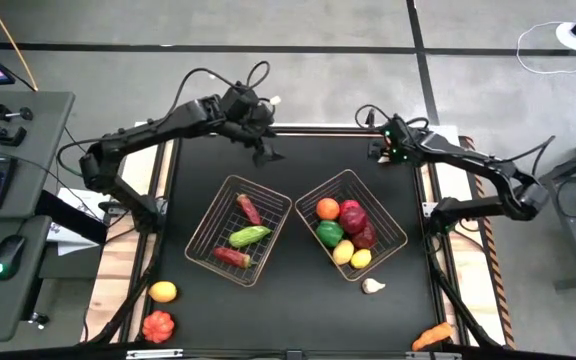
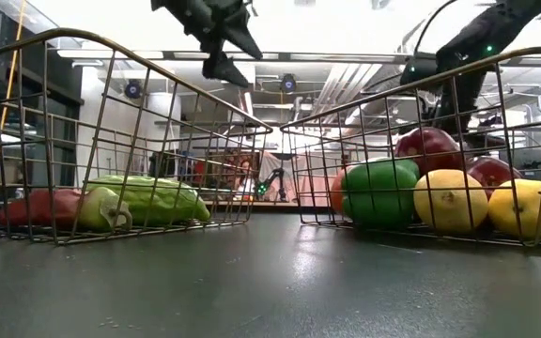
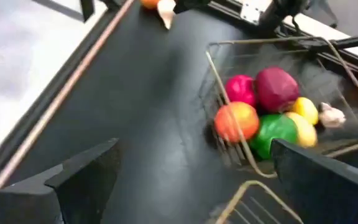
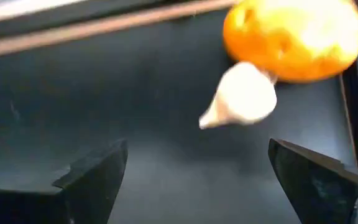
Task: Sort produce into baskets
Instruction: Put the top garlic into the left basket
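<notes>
Left gripper (image 1: 266, 150) hangs above the table's far edge, beyond the left basket (image 1: 211, 216), jaws spread wide, nothing between them. Its wrist view shows bare dark mat between the fingers (image 3: 82, 180), with the right basket (image 3: 225, 56) ahead.

Right gripper (image 1: 380, 150) sits at the far right corner of the table, jaws also apart and empty. In the right wrist view a white garlic bulb (image 4: 241, 96) lies just ahead of the open fingers (image 4: 95, 174), off-centre toward one finger, touching or overlapping an orange fruit (image 4: 294, 34) behind it. Neither is between the jaws.

Left basket holds a red pepper (image 1: 249, 209), a green vegetable (image 1: 249, 236) and a red chili (image 1: 231, 257). Right basket (image 1: 391, 222) holds an orange (image 1: 327, 209), two dark red fruits (image 1: 355, 218), a green one (image 1: 329, 233) and two yellow ones (image 1: 351, 255).

Loose on the table: another garlic (image 1: 373, 286) just beside the right basket's near corner, a carrot (image 1: 432, 337) at the near right edge, a yellow-orange fruit (image 1: 163, 292) and a tomato (image 1: 157, 325) near left.
</notes>
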